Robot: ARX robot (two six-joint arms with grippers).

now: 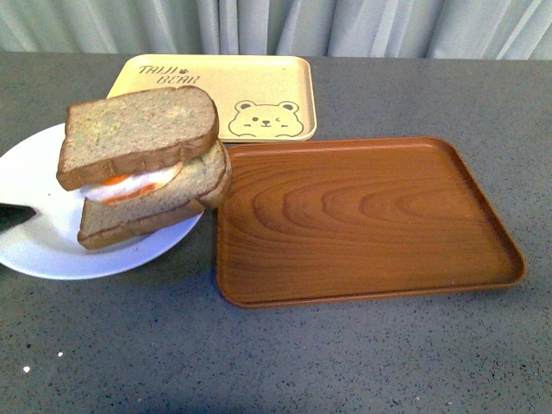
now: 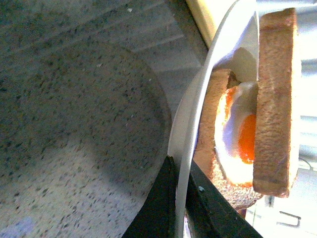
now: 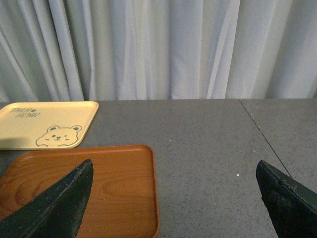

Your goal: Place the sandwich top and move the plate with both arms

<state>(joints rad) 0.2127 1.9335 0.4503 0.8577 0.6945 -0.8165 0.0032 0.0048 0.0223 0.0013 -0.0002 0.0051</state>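
Observation:
The white plate (image 1: 34, 246) sits at the left of the grey table, its right rim lifted close to the wooden tray. On it lies the sandwich: the bare sandwich top (image 1: 138, 131) rests tilted over a fried egg (image 1: 129, 185) on the lower slice (image 1: 155, 211). My left gripper (image 1: 15, 216) shows only as a dark tip at the plate's left rim. In the left wrist view my left gripper (image 2: 177, 171) is shut on the plate's rim (image 2: 190, 124), with the sandwich top (image 2: 275, 99) beyond. My right gripper (image 3: 176, 191) is open and empty above the table, out of the front view.
A brown wood-grain tray (image 1: 362, 220) lies right of the plate; it also shows in the right wrist view (image 3: 99, 188). A yellow bear-printed tray (image 1: 259, 95) lies behind, near pale curtains (image 1: 345, 26). The grey table (image 1: 302, 362) stretches in front.

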